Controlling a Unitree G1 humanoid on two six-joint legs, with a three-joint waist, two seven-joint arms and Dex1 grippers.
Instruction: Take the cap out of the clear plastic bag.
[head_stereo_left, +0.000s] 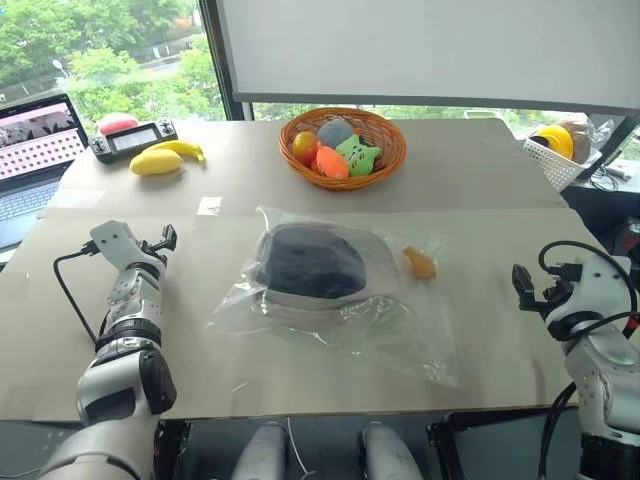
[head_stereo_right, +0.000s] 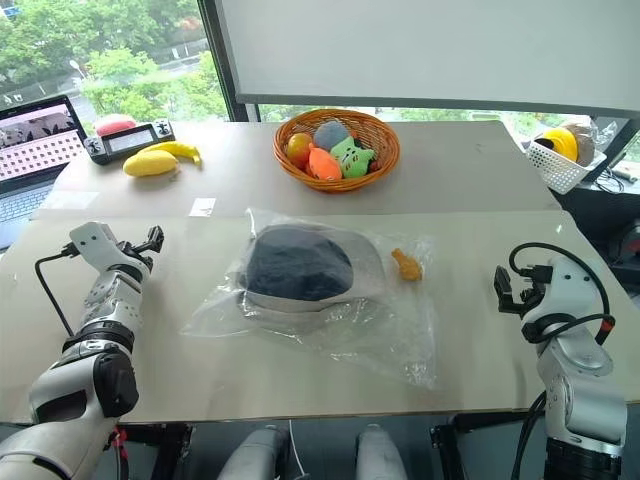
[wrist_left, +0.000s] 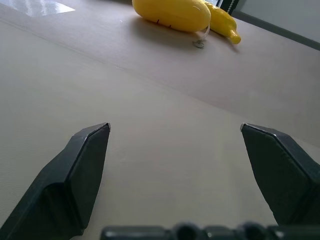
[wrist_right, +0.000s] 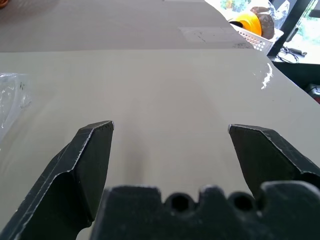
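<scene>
The cap (head_stereo_left: 305, 262), dark grey-black with a cream brim, lies inside the clear plastic bag (head_stereo_left: 400, 335) in the middle of the table. The wrinkled bag spreads wider than the cap and lies flat. My left gripper (head_stereo_left: 163, 240) hovers well to the left of the bag, open and empty (wrist_left: 175, 131). My right gripper (head_stereo_left: 522, 285) is off to the bag's right, near the table's right edge, also open with nothing between its fingers (wrist_right: 170, 127). In the right wrist view a corner of the bag (wrist_right: 11, 97) shows.
A wicker basket (head_stereo_left: 343, 148) of plush toys and fruit stands behind the bag. A small orange toy (head_stereo_left: 420, 263) lies at the bag's right. A yellow mango (head_stereo_left: 156, 161), banana (head_stereo_left: 180, 148), controller (head_stereo_left: 133, 138) and laptop (head_stereo_left: 35, 160) sit at the back left; a white basket (head_stereo_left: 552, 160) at the back right.
</scene>
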